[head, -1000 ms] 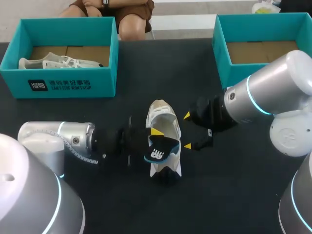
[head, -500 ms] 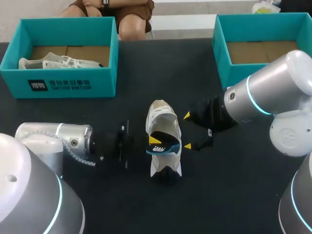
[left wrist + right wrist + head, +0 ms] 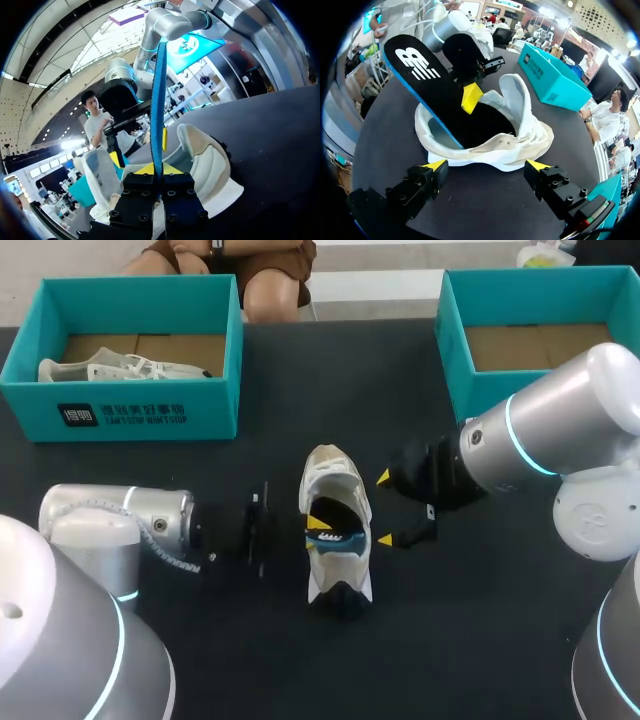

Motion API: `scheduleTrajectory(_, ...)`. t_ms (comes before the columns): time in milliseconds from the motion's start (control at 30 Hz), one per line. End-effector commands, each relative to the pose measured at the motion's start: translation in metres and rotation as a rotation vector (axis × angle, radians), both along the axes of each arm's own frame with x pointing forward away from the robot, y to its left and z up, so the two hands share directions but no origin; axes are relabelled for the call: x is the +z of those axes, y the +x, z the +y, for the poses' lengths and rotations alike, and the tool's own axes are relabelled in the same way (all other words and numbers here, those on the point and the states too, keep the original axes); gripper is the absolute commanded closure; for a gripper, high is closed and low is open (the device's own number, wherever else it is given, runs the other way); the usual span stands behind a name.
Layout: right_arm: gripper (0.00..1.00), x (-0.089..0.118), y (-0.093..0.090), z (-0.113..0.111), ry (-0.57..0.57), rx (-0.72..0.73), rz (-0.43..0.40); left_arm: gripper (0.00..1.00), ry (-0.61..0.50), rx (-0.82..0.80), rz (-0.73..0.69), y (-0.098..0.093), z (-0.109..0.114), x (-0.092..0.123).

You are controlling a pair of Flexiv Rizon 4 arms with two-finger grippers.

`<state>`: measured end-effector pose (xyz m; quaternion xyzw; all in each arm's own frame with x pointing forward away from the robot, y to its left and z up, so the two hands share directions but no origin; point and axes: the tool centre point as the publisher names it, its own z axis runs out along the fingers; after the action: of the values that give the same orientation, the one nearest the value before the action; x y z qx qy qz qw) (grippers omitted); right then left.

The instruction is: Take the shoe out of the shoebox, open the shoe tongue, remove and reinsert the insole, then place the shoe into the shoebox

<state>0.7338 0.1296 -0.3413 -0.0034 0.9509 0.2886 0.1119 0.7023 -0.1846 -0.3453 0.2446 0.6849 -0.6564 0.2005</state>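
Observation:
A white shoe (image 3: 332, 470) lies on the black table, toe pointing away, heel toward me. Its insole (image 3: 338, 538), black on top and blue underneath, stands slanted in the shoe's opening. My left gripper (image 3: 318, 524) is shut on that insole over the shoe. In the left wrist view the insole (image 3: 159, 100) rises edge-on from the gripper (image 3: 159, 169), with the shoe (image 3: 210, 170) just beyond. My right gripper (image 3: 385, 508) stands open beside the shoe's right flank. In the right wrist view its own tips (image 3: 486, 165) straddle the shoe's side (image 3: 520, 145), and the insole (image 3: 427, 75) juts up from the heel.
A teal shoebox (image 3: 130, 415) at the back left holds a second white shoe (image 3: 120, 368). Another teal shoebox (image 3: 455, 350) stands at the back right with only its cardboard floor showing. Bare black tabletop surrounds the shoe.
My left gripper's fingers have closed on the insole. The insole, which lay draped over the heel with its logo showing, now sits lower and on edge in the shoe's opening. The right arm has kept still.

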Motion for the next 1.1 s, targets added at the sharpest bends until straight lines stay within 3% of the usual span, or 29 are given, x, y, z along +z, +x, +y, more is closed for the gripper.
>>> scheduleTrajectory(33,0.0,-0.001,-0.001,0.001,0.0,-0.002,-0.001,0.83,-0.011,0.004,-0.005,-0.004,0.001,0.005)
scheduleTrajectory(67,0.0,-0.001,-0.001,0.001,0.0,-0.002,-0.001,0.77,-0.017,0.004,-0.009,-0.005,0.002,0.008)
scheduleTrajectory(167,0.0,-0.001,-0.001,0.001,0.0,-0.002,-0.001,0.75,-0.038,0.003,-0.022,-0.009,0.004,0.018)
scheduleTrajectory(233,0.0,-0.001,-0.001,0.001,0.0,-0.002,-0.001,0.82,-0.052,-0.002,-0.027,-0.012,0.005,0.024)
scheduleTrajectory(533,0.0,-0.001,-0.001,0.001,0.0,-0.002,-0.001,0.81,-0.079,-0.035,-0.047,-0.027,0.0,0.04)
scheduleTrajectory(633,0.0,-0.001,-0.001,0.001,0.0,-0.002,-0.001,0.86,-0.065,-0.053,-0.045,-0.029,-0.004,0.036)
scheduleTrajectory(667,0.0,-0.001,-0.001,0.001,0.0,-0.002,-0.001,1.0,-0.063,-0.053,-0.043,-0.028,-0.006,0.033)
scheduleTrajectory(1100,0.0,-0.001,-0.001,0.001,0.0,-0.002,-0.001,1.0,0.047,-0.079,-0.125,-0.01,-0.013,0.006)
